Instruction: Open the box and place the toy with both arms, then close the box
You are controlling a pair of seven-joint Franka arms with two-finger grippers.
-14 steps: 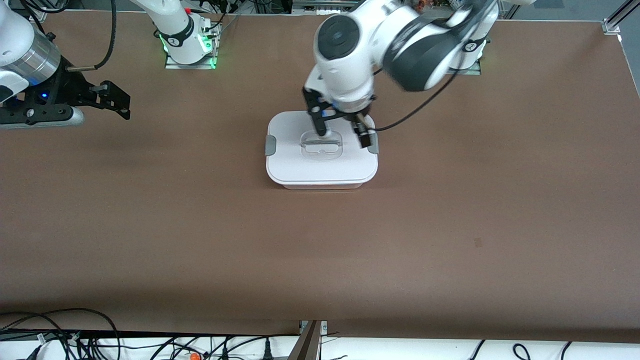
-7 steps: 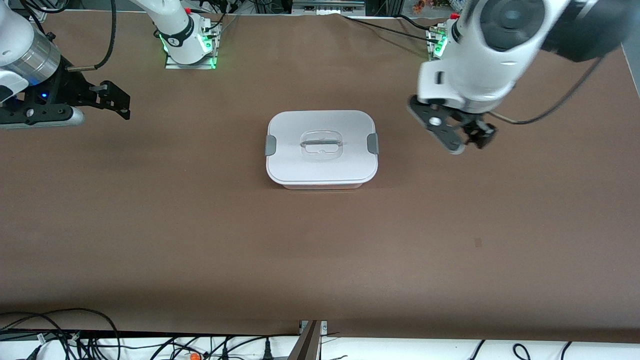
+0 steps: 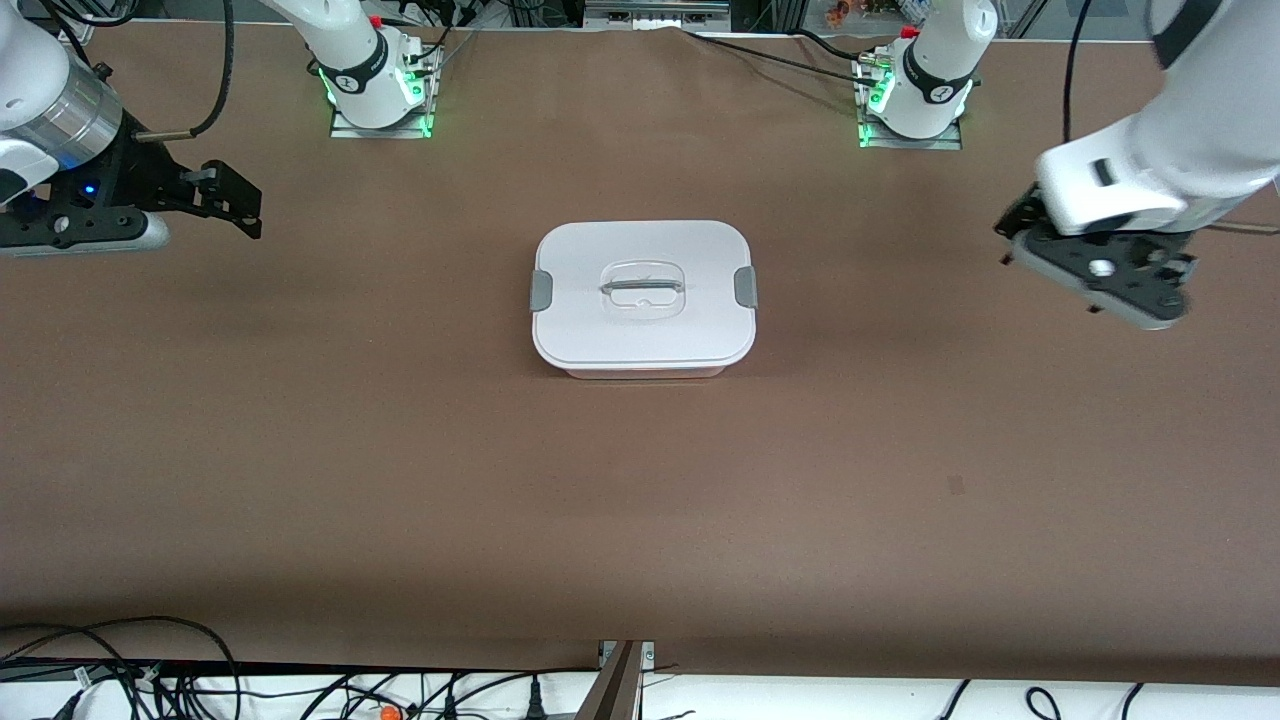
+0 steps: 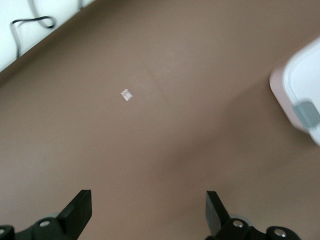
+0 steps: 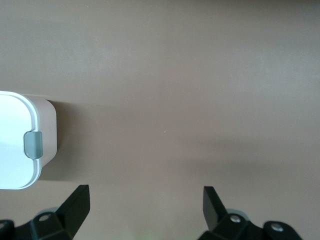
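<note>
The box (image 3: 643, 335) stands in the middle of the table with its white lid on and its grey side clips (image 3: 745, 288) against the rim. The toy is not in view. My left gripper (image 3: 1010, 245) is open and empty, up over bare table toward the left arm's end, well apart from the box. The left wrist view shows its spread fingers (image 4: 148, 205) and a corner of the box (image 4: 300, 85). My right gripper (image 3: 252, 215) is open and empty over bare table at the right arm's end, where it waits. The right wrist view shows the gripper (image 5: 146, 200) and the box's edge (image 5: 15, 140).
The brown table (image 3: 400, 450) spreads wide around the box. A small pale mark (image 3: 956, 485) lies nearer the front camera toward the left arm's end; it also shows in the left wrist view (image 4: 126, 94). Cables hang along the table's front edge (image 3: 150, 670).
My left gripper has swung away from over the box lid to the left arm's end of the table. The box and the right arm have not moved.
</note>
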